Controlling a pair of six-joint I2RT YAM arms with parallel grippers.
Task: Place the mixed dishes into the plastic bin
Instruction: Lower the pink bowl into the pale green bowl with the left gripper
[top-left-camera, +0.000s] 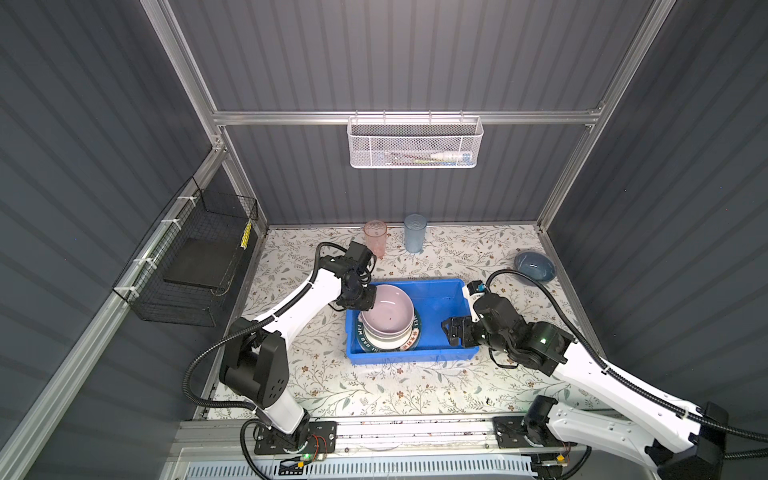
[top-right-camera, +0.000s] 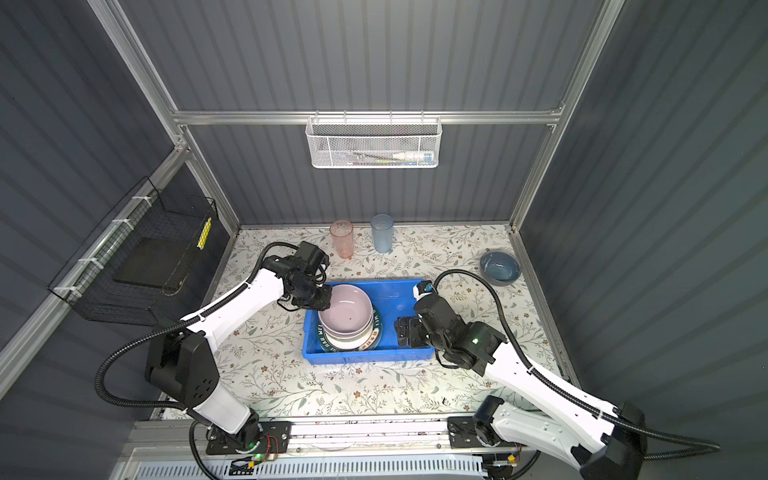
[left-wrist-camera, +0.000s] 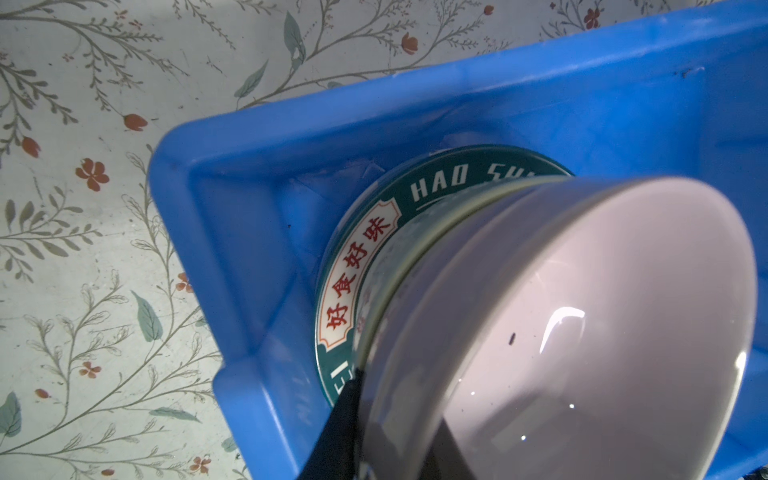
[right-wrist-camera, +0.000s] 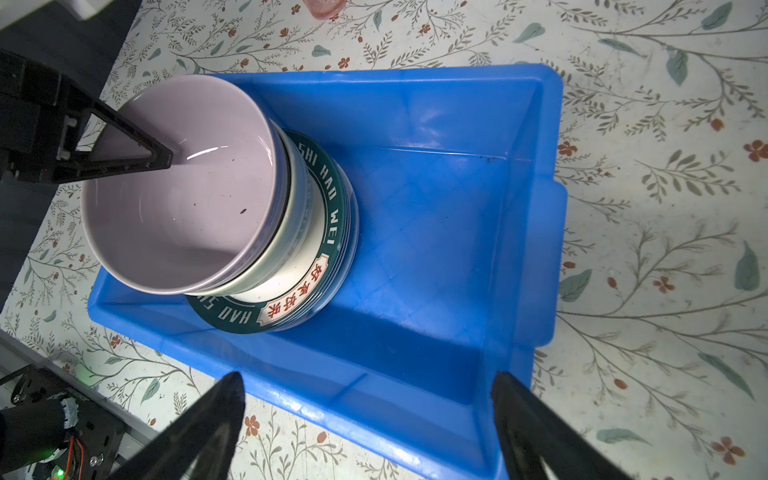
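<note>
Lilac bowl (top-left-camera: 388, 309) sits nested atop the green-lettered plate stack (right-wrist-camera: 332, 208) inside the blue plastic bin (top-left-camera: 415, 356) — left fingers (right-wrist-camera: 137, 153) straddle its rim, grip impossible to tell. Right fingers (right-wrist-camera: 199, 432) — spread wide, empty — hover over the bin's end.

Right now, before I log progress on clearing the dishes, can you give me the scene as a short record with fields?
Stack in bin: lilac round bowl on pale-green bowl on green lettered-rim round plate, inside bright blue rectangular plastic bin
Left gripper: straddles the lilac bowl's rim; grip unclear
Right gripper: open, over the bin's bare end
Outside bin: pink translucent tumbler, blue translucent tumbler, dark-blue bowl
</note>
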